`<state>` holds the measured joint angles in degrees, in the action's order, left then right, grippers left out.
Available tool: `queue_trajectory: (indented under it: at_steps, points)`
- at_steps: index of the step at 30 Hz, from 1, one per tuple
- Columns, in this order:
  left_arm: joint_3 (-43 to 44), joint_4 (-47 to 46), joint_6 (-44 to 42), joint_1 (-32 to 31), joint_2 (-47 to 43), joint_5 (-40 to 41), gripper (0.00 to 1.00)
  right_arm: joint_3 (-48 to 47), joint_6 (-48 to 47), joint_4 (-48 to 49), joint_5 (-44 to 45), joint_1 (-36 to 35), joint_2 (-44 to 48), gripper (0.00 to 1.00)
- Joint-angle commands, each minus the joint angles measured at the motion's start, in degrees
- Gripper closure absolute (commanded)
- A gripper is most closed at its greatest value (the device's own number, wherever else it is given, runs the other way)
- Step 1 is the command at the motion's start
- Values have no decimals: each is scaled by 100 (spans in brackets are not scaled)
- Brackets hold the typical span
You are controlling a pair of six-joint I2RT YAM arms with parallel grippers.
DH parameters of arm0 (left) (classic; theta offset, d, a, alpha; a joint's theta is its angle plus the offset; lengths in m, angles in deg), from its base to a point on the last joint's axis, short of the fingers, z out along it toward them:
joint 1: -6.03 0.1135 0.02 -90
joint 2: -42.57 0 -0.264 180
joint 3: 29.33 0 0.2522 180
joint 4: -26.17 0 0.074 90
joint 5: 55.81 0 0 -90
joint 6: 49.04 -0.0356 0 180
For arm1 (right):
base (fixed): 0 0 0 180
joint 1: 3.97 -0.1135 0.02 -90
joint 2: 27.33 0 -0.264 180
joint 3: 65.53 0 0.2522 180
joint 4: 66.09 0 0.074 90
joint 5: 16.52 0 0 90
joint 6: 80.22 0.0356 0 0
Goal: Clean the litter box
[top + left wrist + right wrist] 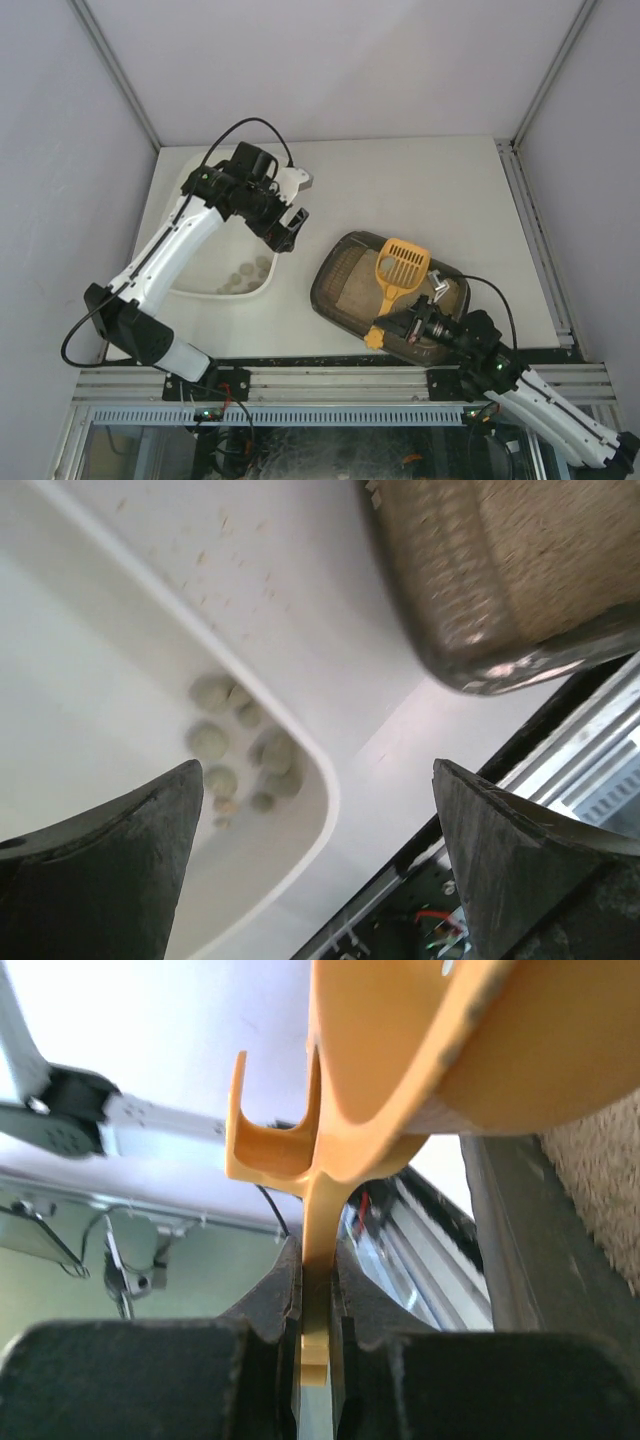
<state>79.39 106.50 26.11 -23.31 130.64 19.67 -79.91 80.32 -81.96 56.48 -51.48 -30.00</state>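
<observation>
White table (400, 190), grey walls (330, 60); left pincer (290, 230) gapes, right pincer (318, 1260) clamps the yellow scoop (402, 262).

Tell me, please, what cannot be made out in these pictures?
Top view: the near corner of the litter box lies hidden under the right gripper.
Right wrist view: the scoop is blurred and cut off by the top edge.
Left wrist view: clumps in the white tub are too blurred to identify.
</observation>
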Motion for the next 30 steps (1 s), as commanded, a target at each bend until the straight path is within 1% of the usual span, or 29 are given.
queue_trajectory:
  at_steps: [1,3,4,5,7,9,10,12,13,14,15,17,18,19,20,22,23,24,26,28,29,30]
  points:
    - [-554,-151,-442,113,-717,885,0,428,380,249,90,236,367,100]
    - [-704,-254,-378,210,-938,894,0,156,-4,63,177,-254,-179,100]
    - [-778,-322,-323,324,-1040,848,0,-66,-213,-244,306,-338,-357,100]
    - [-838,-370,-264,387,-1124,752,0,-203,-380,-480,387,-268,-322,100]
    - [-1004,-514,-109,468,-1278,667,0,-233,-395,-570,186,227,58,100]
    - [-1136,-640,58,509,-1359,649,0,-86,-94,-350,-245,831,202,100]
    - [-1194,-710,132,515,-1432,641,0,-108,-48,-339,-404,940,44,100]
    - [-1308,-821,261,531,-1554,650,0,-364,-324,-533,-409,708,-531,100]
    - [-1363,-875,273,541,-1626,650,0,-503,-480,-683,-334,554,-678,100]
    - [-1431,-934,283,554,-1694,667,0,-550,-532,-801,-275,561,-638,100]
    - [-1500,-993,298,564,-1768,679,0,-414,-467,-750,-337,731,-424,100]
    - [-1660,-1151,357,583,-1920,787,0,-43,-6,-397,-739,1380,40,100]
    - [-1719,-1190,370,594,-1978,838,0,26,96,-331,-875,1568,106,100]
    - [-1746,-1188,377,621,-2012,830,0,15,65,-315,-906,1532,-33,100]
    - [-1783,-1182,396,661,-2044,775,0,-88,-39,-360,-840,1347,-235,100]
    - [-1886,-1215,426,783,-2122,621,0,-343,-293,-467,-518,873,-535,100]
    - [-1926,-1242,430,838,-2170,565,0,-416,-367,-511,-345,758,-560,100]
    - [-1954,-1263,436,907,-2205,523,0,-423,-366,-491,-258,775,-517,100]
    - [-1955,-1272,456,1083,-2260,355,0,-319,-236,-222,-372,1010,-488,100]
    - [-1932,-1297,536,1445,-2305,80,0,-395,-263,-18,-593,1108,-888,100]
    - [-1889,-1319,602,1705,-2300,-62,0,-527,-365,12,-595,1013,-1163,100]
    - [-1779,-1312,715,2199,-2265,-272,0,-680,-481,40,-495,859,-1442,100]
